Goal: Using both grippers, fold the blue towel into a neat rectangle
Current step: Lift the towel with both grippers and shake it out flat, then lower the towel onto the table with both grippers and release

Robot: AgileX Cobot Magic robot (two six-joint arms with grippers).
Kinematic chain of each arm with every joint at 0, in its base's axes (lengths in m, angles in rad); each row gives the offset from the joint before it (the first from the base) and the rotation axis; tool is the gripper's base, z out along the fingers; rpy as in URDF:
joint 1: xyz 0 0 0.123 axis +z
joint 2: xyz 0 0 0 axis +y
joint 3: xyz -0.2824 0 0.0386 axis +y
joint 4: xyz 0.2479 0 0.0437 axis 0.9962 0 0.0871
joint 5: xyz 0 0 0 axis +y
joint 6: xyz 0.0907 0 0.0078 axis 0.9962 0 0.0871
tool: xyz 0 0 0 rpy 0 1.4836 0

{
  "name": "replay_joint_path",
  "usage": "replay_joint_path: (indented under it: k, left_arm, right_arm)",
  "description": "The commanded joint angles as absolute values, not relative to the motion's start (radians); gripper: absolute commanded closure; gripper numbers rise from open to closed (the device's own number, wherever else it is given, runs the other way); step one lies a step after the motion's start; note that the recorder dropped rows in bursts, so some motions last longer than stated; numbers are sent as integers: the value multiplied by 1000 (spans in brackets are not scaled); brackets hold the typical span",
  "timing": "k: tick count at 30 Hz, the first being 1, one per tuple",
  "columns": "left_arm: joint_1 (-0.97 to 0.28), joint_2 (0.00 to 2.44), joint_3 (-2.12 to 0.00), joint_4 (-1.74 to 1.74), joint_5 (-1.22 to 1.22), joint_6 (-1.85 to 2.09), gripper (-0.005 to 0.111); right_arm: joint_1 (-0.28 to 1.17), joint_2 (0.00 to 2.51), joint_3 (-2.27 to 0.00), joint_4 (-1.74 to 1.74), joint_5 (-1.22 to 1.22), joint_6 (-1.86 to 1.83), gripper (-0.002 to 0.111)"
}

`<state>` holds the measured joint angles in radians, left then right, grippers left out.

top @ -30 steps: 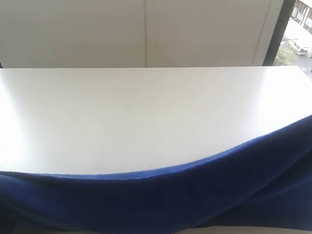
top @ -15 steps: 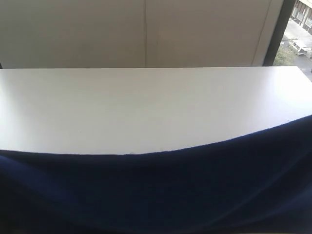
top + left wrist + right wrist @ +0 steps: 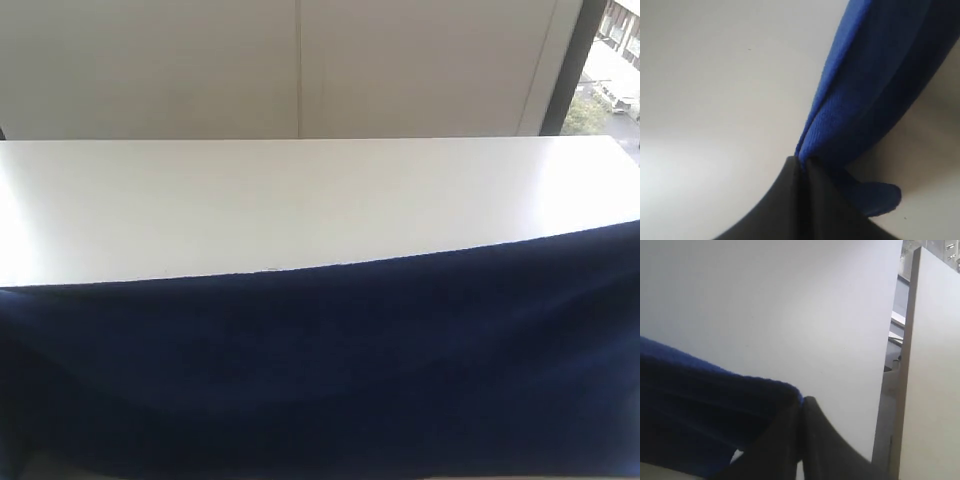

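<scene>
The blue towel [image 3: 330,370] hangs stretched across the bottom half of the exterior view, its top edge sagging slightly at the left and higher at the right. Neither gripper shows in that view. In the left wrist view my left gripper [image 3: 801,162] is shut on a corner of the blue towel [image 3: 875,75], which stretches away from the black jaws. In the right wrist view my right gripper [image 3: 801,401] is shut on the far corner of the blue towel [image 3: 695,405], the cloth running off to one side.
The white table [image 3: 300,200] spreads behind the towel up to a pale wall [image 3: 300,60]. A dark window frame [image 3: 565,70] stands at the right with outdoor ground beyond it. The table's end edge [image 3: 905,365] shows beside the right gripper.
The towel's top edge has risen in the exterior view, from a low sagging curve to a nearly straight line higher up, covering more of the table.
</scene>
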<state>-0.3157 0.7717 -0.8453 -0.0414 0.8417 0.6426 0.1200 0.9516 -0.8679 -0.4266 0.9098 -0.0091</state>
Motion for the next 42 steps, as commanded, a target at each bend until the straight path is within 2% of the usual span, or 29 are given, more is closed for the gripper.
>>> replay_joint_path:
  k: [1,11,20,31,33,37,39,42]
  left_arm:
    - [-321,717,-887,-85,1015,603,107]
    - [-321,586,-888,-148,1046,627,107]
    - [-321,627,-835,-73,923,627,107]
    - [-321,882,-616,8,341,627,107]
    - [-321,1027,-603,72,131,627,107]
    - [-284,1282,-607,76,-211,653,107]
    - [-234,1412,-628,76,-279,651,107]
    - [-160,1594,-688,76,-387,651,107]
  right_arm:
    - [118,841,-866,-427,970,0,108]
    - [118,689,-866,-418,982,0,108]
    - [118,796,-828,-417,874,0,108]
    - [118,1153,-777,-582,621,172,108]
    - [118,1279,-777,-799,528,384,108]
    - [104,1468,-795,-1258,489,860,108]
    - [78,1556,-831,-1421,497,1032,108]
    - [49,1695,-913,-1511,494,1086,108]
